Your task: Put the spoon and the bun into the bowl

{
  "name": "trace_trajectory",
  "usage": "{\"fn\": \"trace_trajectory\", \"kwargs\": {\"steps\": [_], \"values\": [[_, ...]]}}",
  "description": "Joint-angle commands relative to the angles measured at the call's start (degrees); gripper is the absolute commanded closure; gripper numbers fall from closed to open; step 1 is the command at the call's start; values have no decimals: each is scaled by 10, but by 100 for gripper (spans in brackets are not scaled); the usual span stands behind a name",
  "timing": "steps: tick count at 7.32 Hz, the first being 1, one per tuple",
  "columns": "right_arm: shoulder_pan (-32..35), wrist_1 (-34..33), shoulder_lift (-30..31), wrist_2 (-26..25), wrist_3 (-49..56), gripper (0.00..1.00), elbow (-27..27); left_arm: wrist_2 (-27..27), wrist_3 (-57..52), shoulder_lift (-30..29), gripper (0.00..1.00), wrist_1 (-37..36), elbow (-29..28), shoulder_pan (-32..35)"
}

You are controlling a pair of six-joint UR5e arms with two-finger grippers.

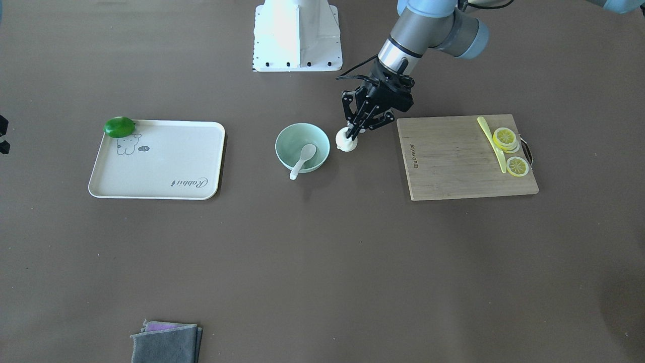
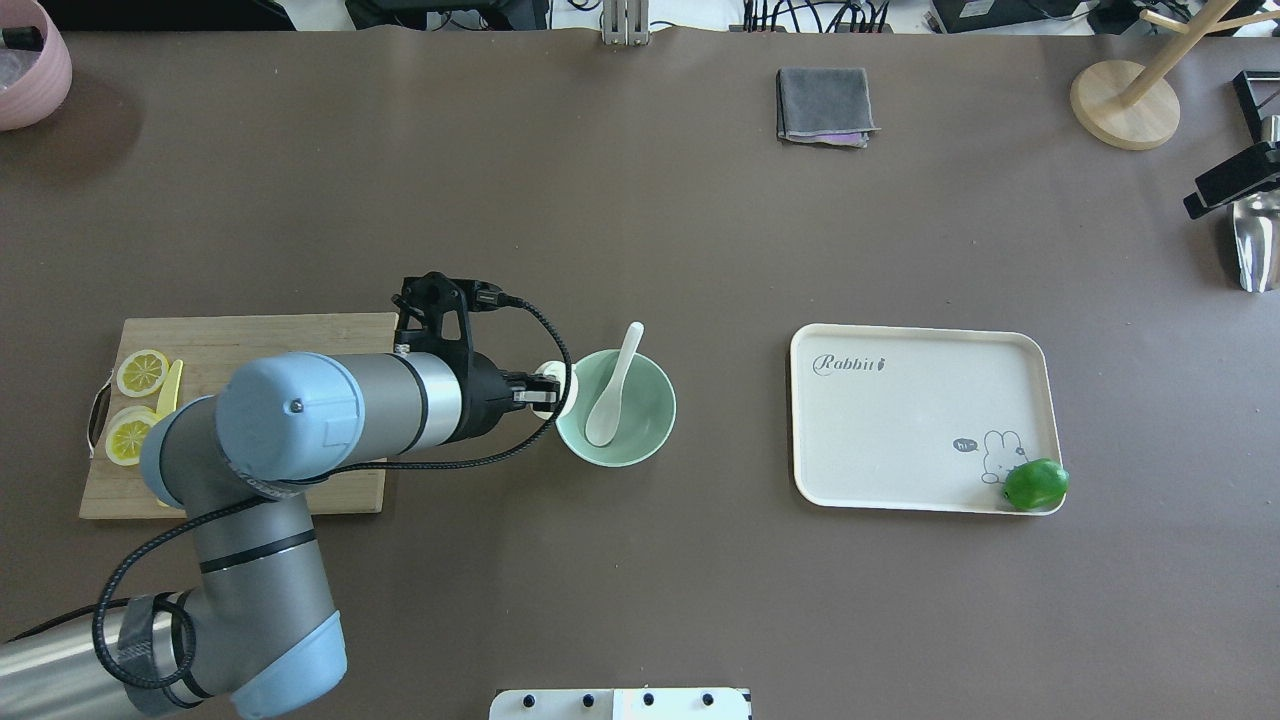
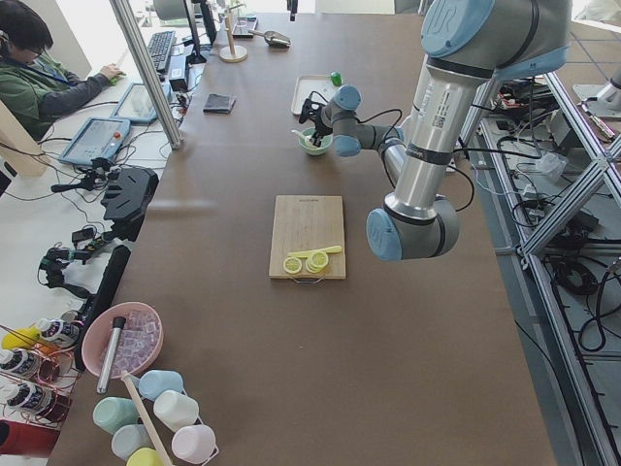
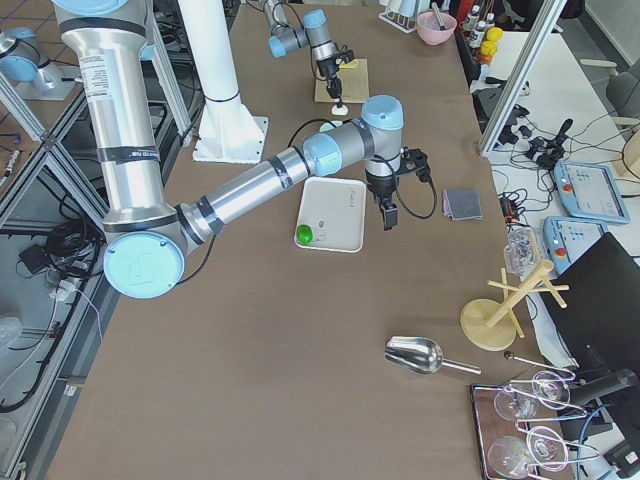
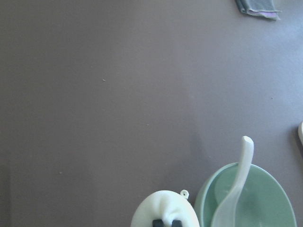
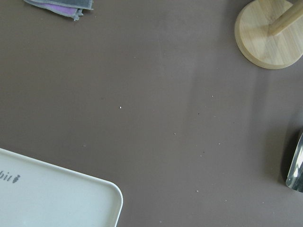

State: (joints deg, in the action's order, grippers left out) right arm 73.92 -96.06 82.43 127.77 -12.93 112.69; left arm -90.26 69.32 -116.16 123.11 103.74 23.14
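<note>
One brown table (image 1: 322,262) spans this cluttered lab. The left gripper (image 1: 351,133) pinches the bun (image 1: 345,144) by its top, just beside the bowl (image 1: 291,141) holding the spoon (image 1: 303,159). The right gripper (image 4: 388,212) is not clenched but wide open.

The front camera looks steeply down on the table (image 1: 322,262) from across it and faces the robot's base (image 1: 297,35). The overhead camera looks from behind the robot, so the same bowl (image 2: 645,440), tray (image 2: 900,430) and cutting board (image 2: 300,335) appear turned around. The two side cameras stand high at the table's ends, far away, and look along it toward each other. The left wrist camera sits close above the bun (image 5: 161,205) and the bowl, and it shares the folded cloth (image 5: 255,5) with the overhead view. The right wrist camera looks down on a tray corner and a wooden stand (image 6: 265,40).
</note>
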Motion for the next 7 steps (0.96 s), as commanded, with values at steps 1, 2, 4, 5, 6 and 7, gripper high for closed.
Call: {"fn": "trace_trajectory", "kwargs": {"steps": [1,2,4,5,6,7], "values": [[14,0,4,7,22,0,-10,33,19,-34,100,-9,-22,-30],[14,1,4,6,24,0,-10,33,28,-34,100,-9,-20,-31],[18,3,20,6,26,0,-4,34,33,-32,2,-9,-23,-31],[33,24,35,4,28,0,-11,31,29,-30,2,-11,-20,-31],[54,28,41,6,67,0,-23,18,17,-32,2,-36,0,-28],[72,28,52,8,105,0,-30,-37,-26,-28,2,-111,35,4]]}}
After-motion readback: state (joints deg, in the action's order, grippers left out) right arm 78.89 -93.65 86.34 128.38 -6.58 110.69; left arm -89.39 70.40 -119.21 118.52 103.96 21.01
